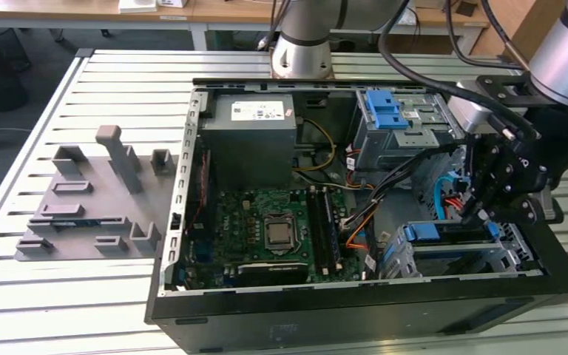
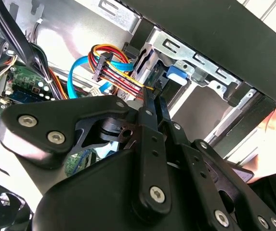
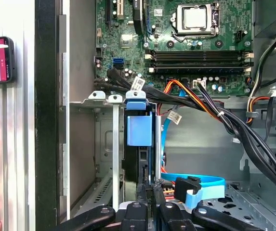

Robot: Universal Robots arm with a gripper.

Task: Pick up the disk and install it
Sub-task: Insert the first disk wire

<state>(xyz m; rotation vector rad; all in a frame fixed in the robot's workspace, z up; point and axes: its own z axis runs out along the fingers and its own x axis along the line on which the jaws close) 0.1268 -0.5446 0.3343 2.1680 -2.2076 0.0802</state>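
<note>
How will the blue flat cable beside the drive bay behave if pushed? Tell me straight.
Probably floppy: the blue flat cable lies in a loose curve, so it should bend aside. Likely light, being a thin ribbon. It may snag rather than slide free, since wire bundles run close by it.

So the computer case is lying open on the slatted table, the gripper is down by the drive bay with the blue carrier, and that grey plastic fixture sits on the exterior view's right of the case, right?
Not quite. The grey plastic fixture sits on the exterior view's left of the computer case, not the right. The rest holds: the case lies open on the slatted table and the gripper is down by the drive bay with the blue carrier.
</note>
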